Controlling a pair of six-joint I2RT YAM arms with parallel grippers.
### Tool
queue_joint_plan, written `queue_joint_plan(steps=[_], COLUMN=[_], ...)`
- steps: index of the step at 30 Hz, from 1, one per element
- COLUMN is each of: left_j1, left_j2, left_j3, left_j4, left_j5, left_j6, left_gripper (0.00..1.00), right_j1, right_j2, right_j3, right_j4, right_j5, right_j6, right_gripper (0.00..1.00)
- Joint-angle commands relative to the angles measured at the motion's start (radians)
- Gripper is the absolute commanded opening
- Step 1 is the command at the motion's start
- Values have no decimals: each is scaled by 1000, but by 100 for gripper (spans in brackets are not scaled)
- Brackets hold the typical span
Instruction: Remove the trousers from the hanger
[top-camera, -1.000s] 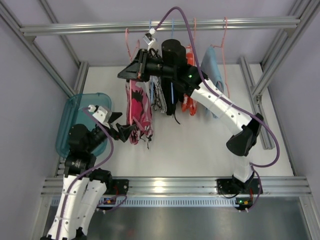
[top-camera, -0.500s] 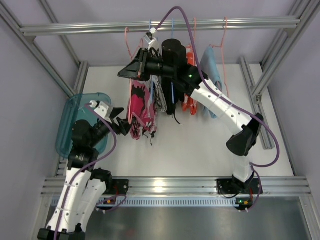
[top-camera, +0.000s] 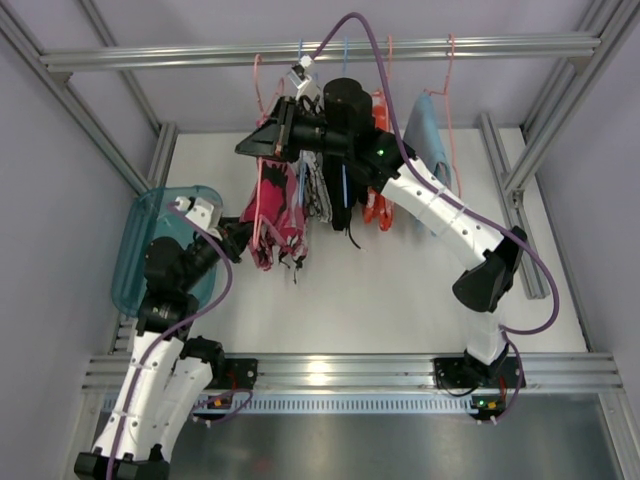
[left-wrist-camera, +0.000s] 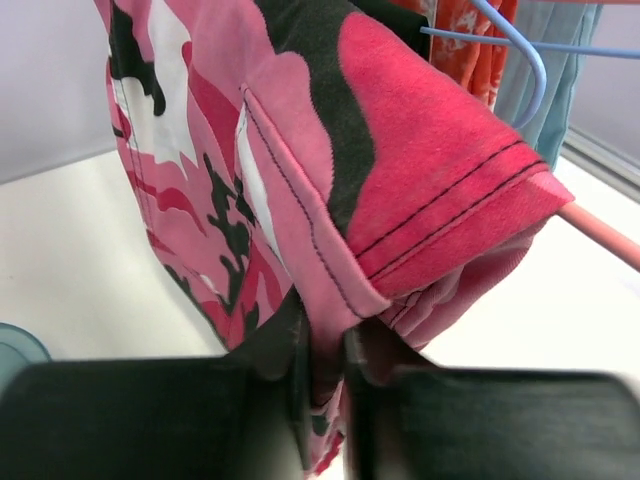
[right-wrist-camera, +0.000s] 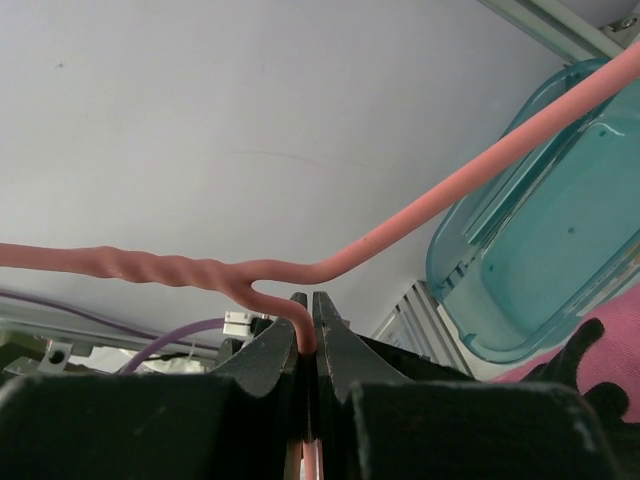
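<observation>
Pink camouflage trousers (top-camera: 282, 215) hang from a pink wire hanger (top-camera: 256, 78) on the top rail. My left gripper (top-camera: 243, 240) is shut on their lower left fold; in the left wrist view the pink fabric (left-wrist-camera: 330, 150) is pinched between the jaws of this gripper (left-wrist-camera: 328, 370). Beside the cloth runs the hanger's pink bar (left-wrist-camera: 600, 232). My right gripper (top-camera: 262, 140) is shut on the hanger's neck; its wrist view shows the wire (right-wrist-camera: 400, 235) clamped in the closed gripper (right-wrist-camera: 310, 320). White trousers with dense black print (top-camera: 318, 190) hang just to the right.
A teal bin (top-camera: 160, 245) sits at the table's left edge, also in the right wrist view (right-wrist-camera: 540, 250). Black (top-camera: 343, 195), orange (top-camera: 375, 205) and light blue (top-camera: 425, 140) garments hang further right. A blue hanger (left-wrist-camera: 510, 45) shows behind the pink trousers.
My left gripper went from open to shut on the pink trousers' lower edge, moving slightly forward. The fabric bunched toward it. The right arm stayed still.
</observation>
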Motion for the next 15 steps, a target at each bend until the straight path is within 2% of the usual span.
queue_joint_plan(steps=[1, 2, 7, 15], left_j1=[1, 1, 1, 1], left_j2=[-15, -18, -20, 43], left_j3=[56, 70, 191, 396], left_j4=[56, 42, -42, -58], left_j5=[-43, -52, -132, -204], left_j6=[-15, -23, -93, -207], left_gripper=[3, 0, 0, 0], right_j1=[9, 5, -4, -8], right_j2=[-75, -78, -90, -103], right_j3=[30, 20, -25, -104], right_j4=[149, 149, 149, 148], right_j5=[-48, -49, -62, -85], right_j6=[-12, -26, -74, -123], right_gripper=[0, 0, 0, 0])
